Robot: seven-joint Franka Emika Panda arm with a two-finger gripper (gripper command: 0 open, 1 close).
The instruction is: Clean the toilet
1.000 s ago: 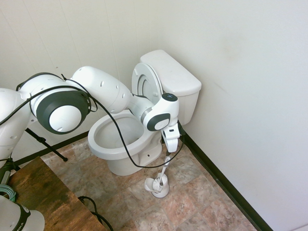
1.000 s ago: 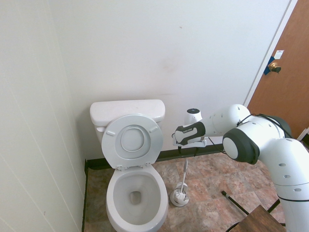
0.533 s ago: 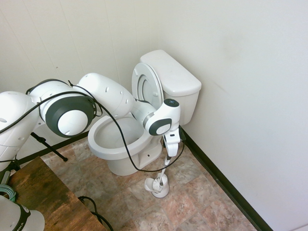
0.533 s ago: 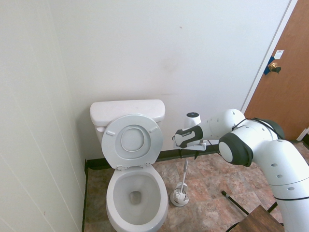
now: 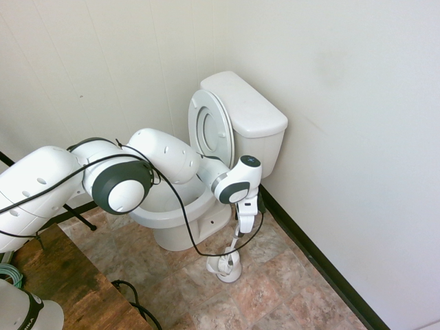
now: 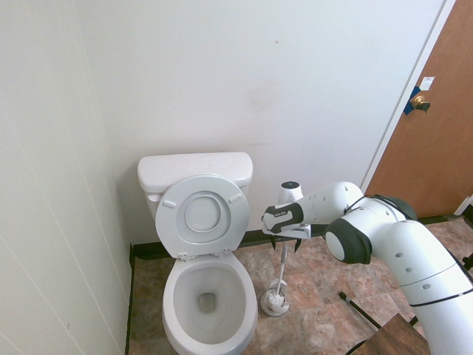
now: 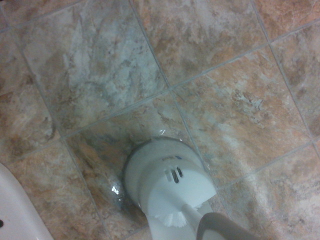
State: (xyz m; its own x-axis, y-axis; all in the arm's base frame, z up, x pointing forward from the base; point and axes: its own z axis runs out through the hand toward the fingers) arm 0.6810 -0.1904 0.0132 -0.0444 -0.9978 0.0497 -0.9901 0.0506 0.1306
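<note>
The gripper (image 5: pixel 242 234) points straight down with its fingers spread apart around the top of the toilet brush handle (image 6: pixel 282 268), nothing clamped. The brush holder (image 7: pixel 167 187) sits on the tiled floor (image 7: pixel 100 75) directly beneath it. The toilet (image 6: pixel 207 296), lid raised, stands just beside the gripper.

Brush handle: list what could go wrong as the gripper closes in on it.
1. The brush handle is thin and leans; the open gripper may close off-centre and miss.
2. The holder stands loose on the tile; a nudge may tip it.
3. The toilet bowl is close beside the arm; swinging over may bump it.
</note>
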